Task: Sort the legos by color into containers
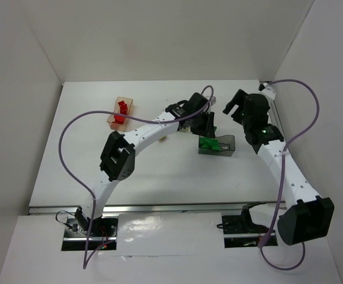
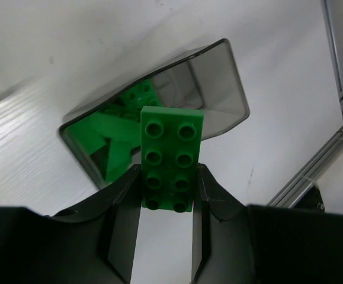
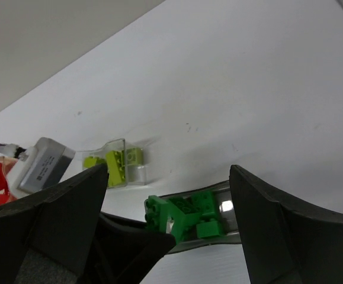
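My left gripper (image 2: pixel 170 198) is shut on a dark green two-by-four lego (image 2: pixel 171 157), held by its lower end just above the dark smoky grey container (image 2: pixel 221 80). More green legos (image 2: pixel 115 139) lie inside that container (image 1: pixel 226 146). In the top view the left gripper (image 1: pixel 206 128) hangs over the container's left end. My right gripper (image 1: pixel 237 105) is open and empty, raised behind and to the right of it. The right wrist view shows its fingers (image 3: pixel 76 201) spread wide, with the green legos (image 3: pixel 198 214) below. The clear container (image 3: pixel 119 161) holds yellow-green legos. The orange container (image 1: pixel 121 110) holds red legos.
White walls enclose the table on three sides. A metal rail (image 2: pixel 322 160) runs along the table's edge near the dark container. Purple cables (image 1: pixel 70 133) loop from both arms. The left arm (image 1: pixel 150 130) stretches diagonally across the middle, hiding most of the clear container from above.
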`<state>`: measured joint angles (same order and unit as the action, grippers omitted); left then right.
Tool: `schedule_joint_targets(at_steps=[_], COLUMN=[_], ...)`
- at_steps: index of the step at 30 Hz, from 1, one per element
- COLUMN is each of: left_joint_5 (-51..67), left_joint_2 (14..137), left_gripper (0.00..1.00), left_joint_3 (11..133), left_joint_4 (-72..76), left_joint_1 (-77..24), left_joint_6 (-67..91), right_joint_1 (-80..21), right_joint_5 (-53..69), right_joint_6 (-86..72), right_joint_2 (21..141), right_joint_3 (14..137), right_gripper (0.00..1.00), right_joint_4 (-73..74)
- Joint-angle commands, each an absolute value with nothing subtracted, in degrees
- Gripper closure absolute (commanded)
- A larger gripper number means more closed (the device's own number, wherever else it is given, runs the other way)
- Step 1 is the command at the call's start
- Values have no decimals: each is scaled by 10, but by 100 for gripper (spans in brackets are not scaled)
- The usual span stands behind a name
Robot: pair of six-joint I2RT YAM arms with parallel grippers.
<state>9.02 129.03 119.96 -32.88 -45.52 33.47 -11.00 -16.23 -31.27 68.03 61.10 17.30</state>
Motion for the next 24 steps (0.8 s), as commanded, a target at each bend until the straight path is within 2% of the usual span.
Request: schedule_joint_targets(at_steps=[1,2,6,7,9,10,11,15,16,20,21,22,24], left_joint_5=[142,148,177,177,185,185,185,125,108,20,1,-22,-81], left_joint_2=[1338,1350,1382,1388,1393,1393,1382,1323,1283,1175,1154,1134,1076], left_gripper=[100,97,68,43,20,4,0,0,3,44,65,73,79], left_joint_3=[1259,1271,1309,1310,1326,1326,1326,1286,1251,1130,1101,1048,990], left_joint_4=[-333,-333,-317,-311,-305,-305,-305,-318,-323,-337,-355,-368,-394], left_joint_1=[-468,-473,-473,-479,-479,-479,-479,-479,-479,-458,-452,-437,-418], left_joint_6=[356,356,371,371,377,377,372,352,347,341,348,358,400], right_joint_1=[-84,-83,-76,-76,-76,-76,-76,-76,-76,-76,-76,-76,-76], right_joint_5=[-212,-217,-255,-264,-264,-264,-264,-258,-251,-241,-234,-229,-217], right_joint_6=[-321,-321,-326,-326,-326,-326,-326,-326,-326,-331,-331,-331,-331], right_joint_2=[617,605,557,551,544,544,544,549,549,555,555,555,555], right_joint_3=[596,596,591,591,591,591,591,591,585,584,584,584,578], right_gripper=[10,10,10,10,10,10,10,10,10,10,10,10,10], right_joint_4=[198,204,209,209,214,214,214,214,209,204,204,199,193])
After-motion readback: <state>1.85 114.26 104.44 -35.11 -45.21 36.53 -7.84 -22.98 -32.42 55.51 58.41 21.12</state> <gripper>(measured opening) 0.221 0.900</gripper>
